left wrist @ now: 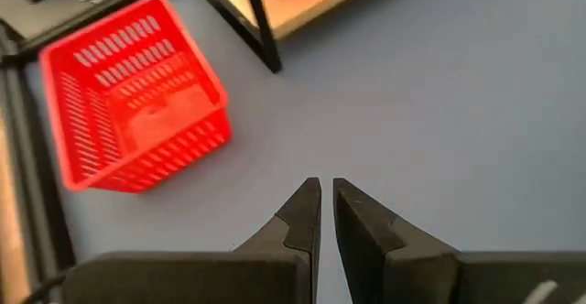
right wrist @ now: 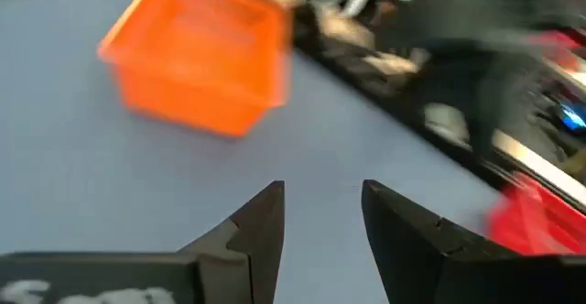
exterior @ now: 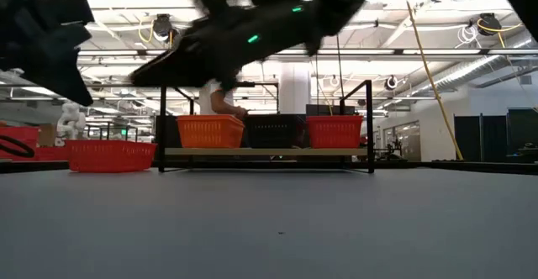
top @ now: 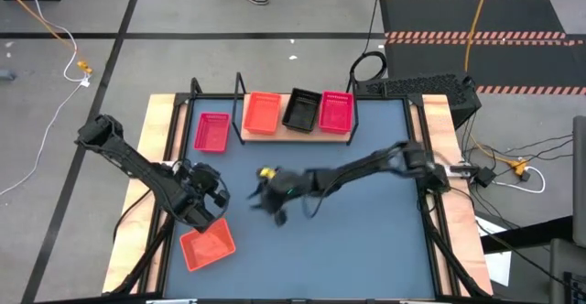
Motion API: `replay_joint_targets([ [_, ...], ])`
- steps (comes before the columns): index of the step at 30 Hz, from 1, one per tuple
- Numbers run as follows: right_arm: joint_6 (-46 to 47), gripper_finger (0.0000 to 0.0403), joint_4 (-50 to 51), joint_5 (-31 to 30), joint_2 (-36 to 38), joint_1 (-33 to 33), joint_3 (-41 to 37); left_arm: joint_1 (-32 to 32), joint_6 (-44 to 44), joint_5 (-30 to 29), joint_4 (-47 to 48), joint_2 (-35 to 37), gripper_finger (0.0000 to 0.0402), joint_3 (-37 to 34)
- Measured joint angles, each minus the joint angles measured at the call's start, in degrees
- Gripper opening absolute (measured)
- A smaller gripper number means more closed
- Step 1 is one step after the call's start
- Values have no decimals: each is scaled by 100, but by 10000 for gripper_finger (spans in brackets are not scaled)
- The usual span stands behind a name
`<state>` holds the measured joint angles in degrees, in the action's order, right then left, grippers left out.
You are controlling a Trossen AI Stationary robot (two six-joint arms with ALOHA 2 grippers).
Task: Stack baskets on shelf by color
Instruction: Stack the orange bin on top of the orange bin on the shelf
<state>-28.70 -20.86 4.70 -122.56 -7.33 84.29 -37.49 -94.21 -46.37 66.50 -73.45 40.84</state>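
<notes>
At the near left of the table point(top: 366, 240), the left gripper point(left wrist: 327, 214) is hovering with its fingers pressed almost together, pinching nothing and touching nothing. Just near of it an orange-red basket point(top: 207, 247) is lying askew on the tabletop, holding nothing that can be seen. Farther back on the left, a pink basket point(top: 211, 132) is sitting on the table just beside the shelf point(top: 295, 130) (not on its board). On the shelf, going rightward, an orange-red one point(top: 263, 114), a black one point(top: 301, 110) and a pink one point(top: 336, 112) are standing in a row; whether any of these is a stack cannot be told. Toward the middle of the table, the right gripper point(right wrist: 322, 214) is hanging above the surface with its fingers spread apart, holding nothing. No writing can be read on any basket.
</notes>
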Motion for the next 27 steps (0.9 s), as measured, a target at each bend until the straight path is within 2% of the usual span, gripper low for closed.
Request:
replay_joint_targets([
  [4,-1280,144,816,-110,-946,-377,1249,203,3,-6,123,0,37,0],
  [7,-2475,144,955,-338,-1439,-582,1952,309,119,-4,128,0,37,0],
  [10,-3672,144,909,-525,-1790,-664,2324,386,252,-12,133,0,37,0],
  [14,-4613,144,797,-635,-2026,-710,2499,426,299,-13,144,0,37,0],
  [17,-4981,144,787,-617,-2064,-701,2499,426,299,-11,140,0,37,0],
  [25,-5068,144,305,-634,-2097,-627,2480,426,298,59,64,-2,37,0],
  [27,-4952,144,315,-896,-2097,-629,2479,426,302,278,60,-2,37,0],
])
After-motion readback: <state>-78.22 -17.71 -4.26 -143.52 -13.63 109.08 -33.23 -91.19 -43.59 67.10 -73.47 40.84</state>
